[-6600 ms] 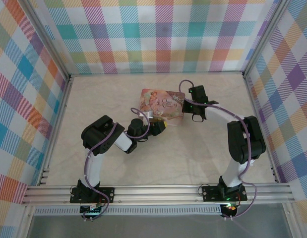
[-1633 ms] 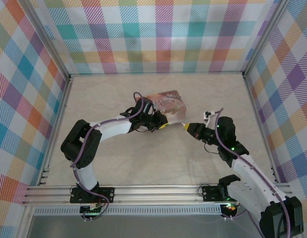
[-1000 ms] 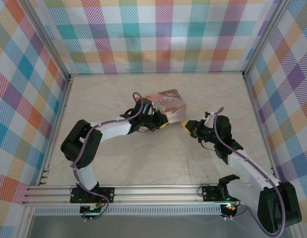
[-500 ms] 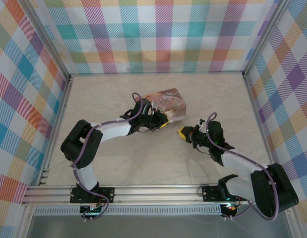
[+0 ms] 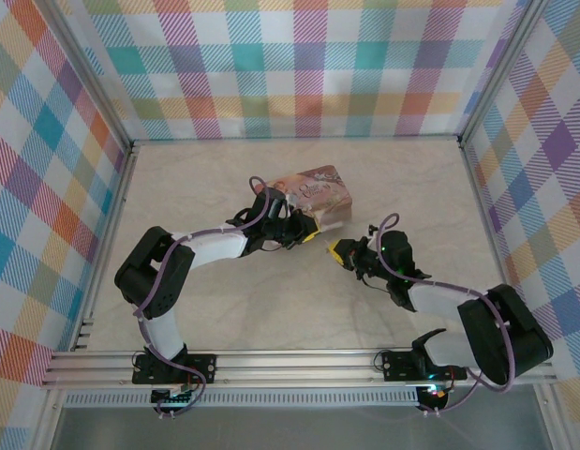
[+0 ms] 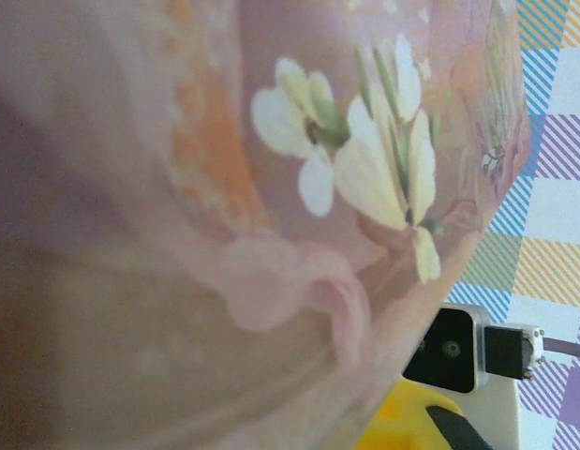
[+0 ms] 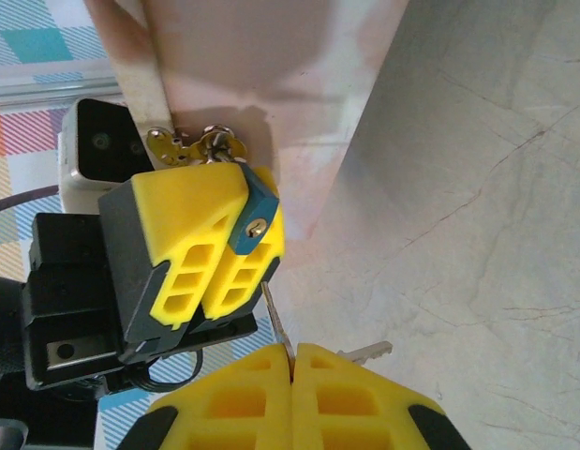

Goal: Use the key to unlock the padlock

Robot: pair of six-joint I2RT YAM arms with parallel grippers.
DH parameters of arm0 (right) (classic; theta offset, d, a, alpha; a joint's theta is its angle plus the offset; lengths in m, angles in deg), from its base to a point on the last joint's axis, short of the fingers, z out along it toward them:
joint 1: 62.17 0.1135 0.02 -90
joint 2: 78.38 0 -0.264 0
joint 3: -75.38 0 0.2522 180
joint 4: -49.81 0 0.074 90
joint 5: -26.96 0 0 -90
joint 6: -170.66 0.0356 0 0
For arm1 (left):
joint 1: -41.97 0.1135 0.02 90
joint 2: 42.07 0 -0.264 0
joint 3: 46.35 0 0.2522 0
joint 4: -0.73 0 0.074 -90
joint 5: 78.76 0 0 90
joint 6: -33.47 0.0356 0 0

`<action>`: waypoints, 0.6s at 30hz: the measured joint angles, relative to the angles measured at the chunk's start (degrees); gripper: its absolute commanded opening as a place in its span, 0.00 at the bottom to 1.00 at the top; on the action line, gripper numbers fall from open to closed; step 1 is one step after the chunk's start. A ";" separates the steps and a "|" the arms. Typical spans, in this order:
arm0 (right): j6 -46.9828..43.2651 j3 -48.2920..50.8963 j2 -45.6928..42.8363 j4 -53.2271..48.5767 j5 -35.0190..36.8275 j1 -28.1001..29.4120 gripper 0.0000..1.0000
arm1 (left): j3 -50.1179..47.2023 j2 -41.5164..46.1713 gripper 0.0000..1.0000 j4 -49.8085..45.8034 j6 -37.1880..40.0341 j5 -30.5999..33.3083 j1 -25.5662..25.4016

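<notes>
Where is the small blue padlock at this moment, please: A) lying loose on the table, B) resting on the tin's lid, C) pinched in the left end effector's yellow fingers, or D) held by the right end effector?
C: the right wrist view shows the padlock between the yellow fingertips of the left end effector, its keyhole facing the key held by the right end effector.

A pink illustrated tin [image 5: 325, 187] sits on the beige table [image 5: 196, 178].

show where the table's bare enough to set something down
Bare table: back strip between the pink tin and back wall; left side beyond the left arm; front middle between it and the right arm. Crowded: tin's near corner, where jaws hold padlock and key.
</notes>
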 measured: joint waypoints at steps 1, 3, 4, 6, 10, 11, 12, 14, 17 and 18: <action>0.00 0.00 0.17 0.17 0.02 0.00 0.00 | 0.00 0.00 0.05 0.02 0.00 -0.02 0.00; 0.00 0.00 0.24 0.63 0.00 0.04 0.00 | -0.04 0.00 0.05 0.02 -0.02 -0.04 0.00; 0.00 -0.02 0.24 0.79 0.00 0.04 0.00 | -0.07 0.00 0.05 0.02 -0.07 -0.09 0.00; 0.00 0.00 0.24 0.85 0.00 0.04 0.00 | -0.15 0.00 0.05 0.09 -0.17 -0.13 0.00; 0.17 -0.02 0.07 0.96 0.02 0.11 0.00 | -0.39 0.00 0.05 0.96 -0.35 -0.15 0.00; 0.22 -0.02 0.02 1.01 0.00 0.11 0.00 | -0.42 0.00 0.05 1.05 -0.42 -0.15 0.00; 0.22 -0.02 0.02 1.07 0.00 0.11 0.00 | -0.42 0.00 0.05 1.07 -0.48 -0.15 0.00; 0.22 -0.02 0.02 1.09 0.02 0.24 0.00 | -0.42 0.00 0.05 1.18 -0.61 -0.15 0.00; 0.20 -0.02 0.17 2.05 0.00 0.48 0.00 | -0.48 0.00 0.05 1.36 -0.87 -0.17 0.00; 0.20 -0.07 0.48 2.71 0.00 0.52 0.00 | -0.59 0.00 0.05 1.64 -1.01 -0.17 0.00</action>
